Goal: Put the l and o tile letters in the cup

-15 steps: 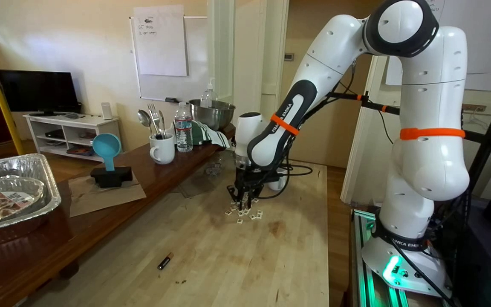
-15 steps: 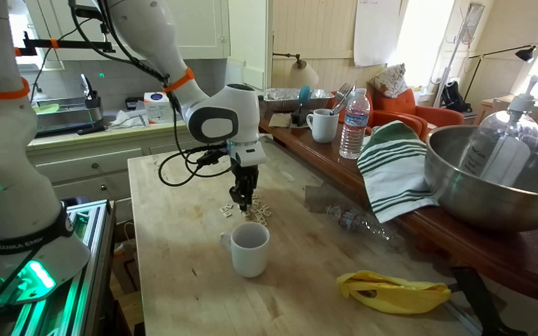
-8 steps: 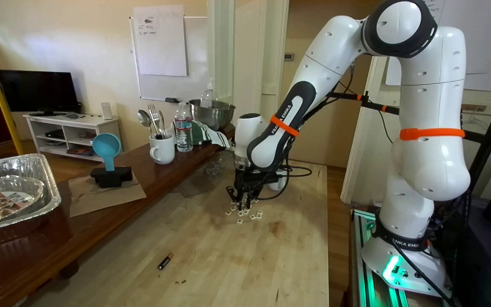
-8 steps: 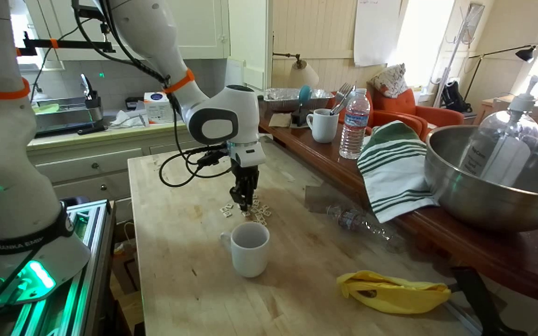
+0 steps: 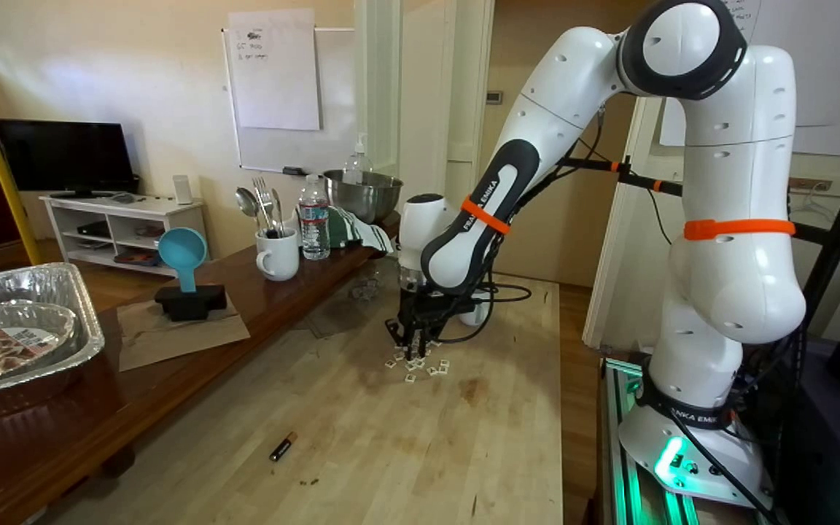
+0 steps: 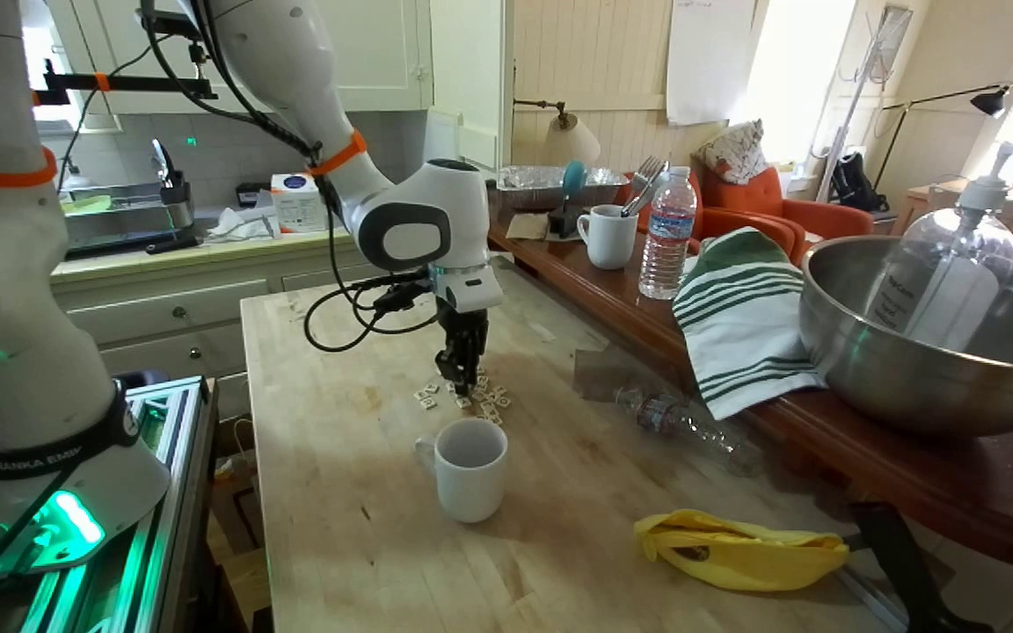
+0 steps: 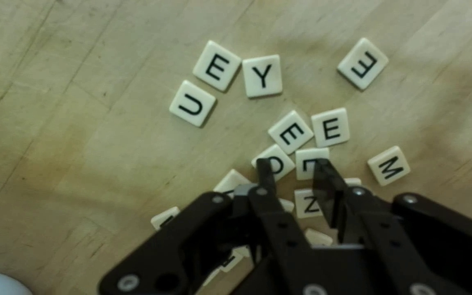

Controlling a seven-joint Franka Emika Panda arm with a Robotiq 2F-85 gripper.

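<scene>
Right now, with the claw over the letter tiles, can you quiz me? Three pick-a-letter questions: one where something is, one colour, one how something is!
1. Where is the battery?
A. in the foil tray
B. in the steel bowl
C. on the pale wooden table

2. What colour is the letter on the Y tile?
A. black
B. red
C. green

3. How is the claw?
A. shut tight
B. open
C. gripping the M tile

1: C, an exterior view shows it lying there.
2: A, the wrist view shows the Y in black.
3: B, its fingers stand apart in the wrist view, with a gap between them.
</scene>
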